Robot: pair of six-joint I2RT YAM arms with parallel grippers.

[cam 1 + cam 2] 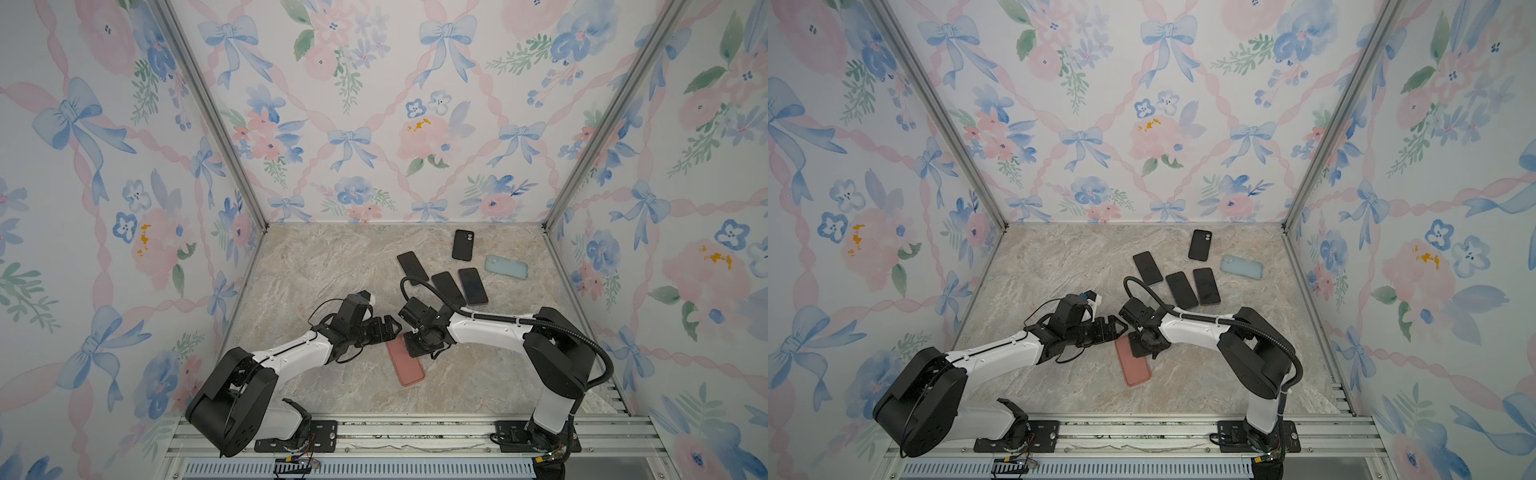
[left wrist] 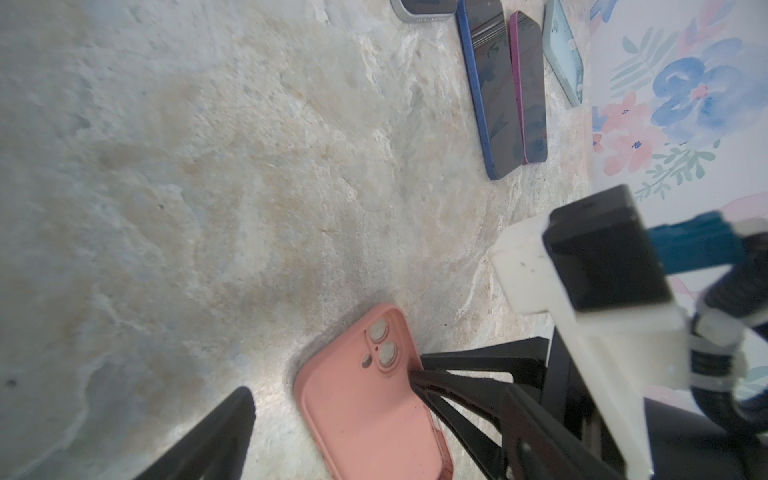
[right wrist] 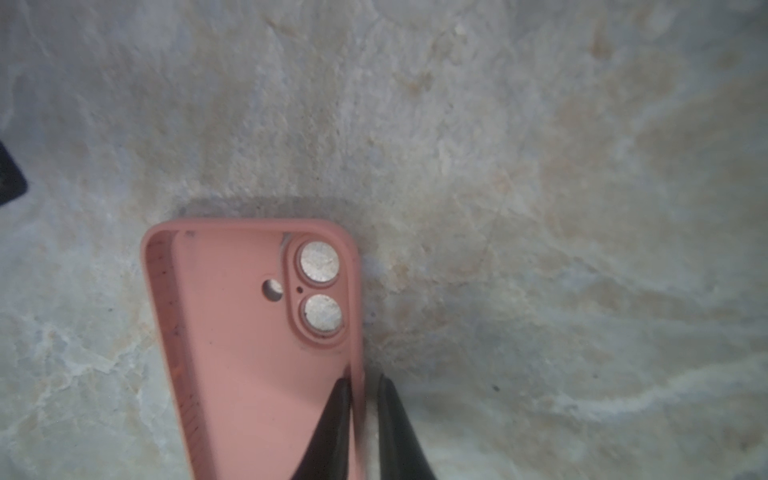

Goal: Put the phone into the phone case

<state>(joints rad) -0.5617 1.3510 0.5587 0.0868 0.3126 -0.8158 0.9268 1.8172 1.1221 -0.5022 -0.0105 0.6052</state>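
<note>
We find the pink phone case [image 1: 406, 362] lying flat on the marble table [image 1: 324, 266], hollow side up, near the middle and toward the near edge. Its camera cut-outs are at the far end.

The right claw [image 3: 363, 380] comes down at that far end. Its jaws are parted only a little and straddle the case's long side wall just below the cut-outs, one finger [image 3: 338, 415] inside the hollow and the other outside. The outer one looks just clear of the wall, so we cannot call it a firm hold.

The left claw [image 2: 328, 384] is spread wide and holds nothing. In its wrist view its fingers stand on either side of the case's far end, and neither tip sits at the case's edge.

Three dark phones [image 1: 448, 288] lie face up in a row farther back and to the right, well apart from the case. Beyond them lie a black case [image 1: 463, 244] and a pale blue case [image 1: 506, 266].
</note>
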